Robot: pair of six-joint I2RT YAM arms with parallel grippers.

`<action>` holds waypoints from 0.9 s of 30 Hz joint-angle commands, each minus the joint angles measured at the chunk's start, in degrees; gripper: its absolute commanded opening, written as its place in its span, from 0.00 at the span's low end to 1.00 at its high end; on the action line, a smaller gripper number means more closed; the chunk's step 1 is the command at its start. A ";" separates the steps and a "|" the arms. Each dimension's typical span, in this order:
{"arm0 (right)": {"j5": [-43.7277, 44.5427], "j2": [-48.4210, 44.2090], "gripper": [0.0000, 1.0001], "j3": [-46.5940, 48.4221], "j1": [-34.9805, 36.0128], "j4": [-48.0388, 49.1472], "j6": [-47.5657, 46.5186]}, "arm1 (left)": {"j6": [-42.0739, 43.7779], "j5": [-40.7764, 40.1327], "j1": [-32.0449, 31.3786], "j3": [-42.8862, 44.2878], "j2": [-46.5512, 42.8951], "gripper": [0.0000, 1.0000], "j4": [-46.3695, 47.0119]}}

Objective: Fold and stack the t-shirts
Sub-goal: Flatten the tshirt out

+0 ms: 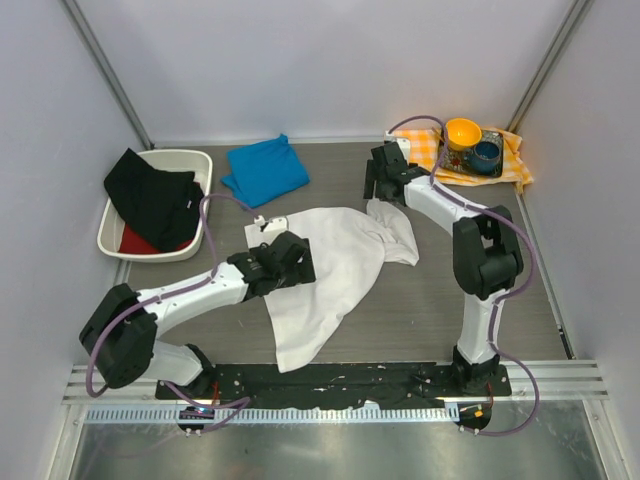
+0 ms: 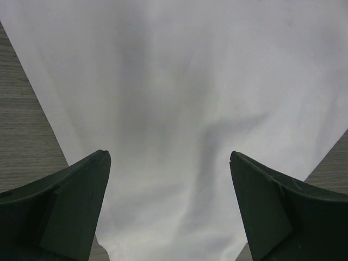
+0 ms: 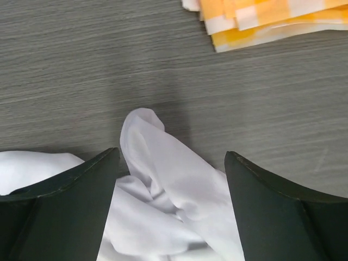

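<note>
Fabric is lying beneath both grippers: the white shirt (image 1: 330, 270) is running lengthwise from under the left gripper (image 2: 168, 157) to its bunched end under the right gripper (image 3: 171, 155). Both are hanging with jaws spread wide, holding nothing. The blue shirt (image 1: 265, 170) is sitting folded beyond the left gripper.

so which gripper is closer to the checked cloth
Right. The right gripper hovers over a sleeve of the white t-shirt, with the checked cloth just ahead. The left gripper is over the shirt's body, farther off.
</note>
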 commanded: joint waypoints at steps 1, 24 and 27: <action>-3.65 4.99 0.83 5.13 -0.31 2.88 -0.70 | -0.61 -1.29 0.05 1.03 3.55 0.96 4.57; 14.52 -15.68 0.01 2.68 6.80 2.27 -10.61 | -0.43 0.82 1.19 -2.40 3.12 0.95 8.44; 14.81 -25.35 0.01 2.68 11.98 0.95 -12.73 | -0.26 0.38 1.19 -2.40 2.16 0.95 8.08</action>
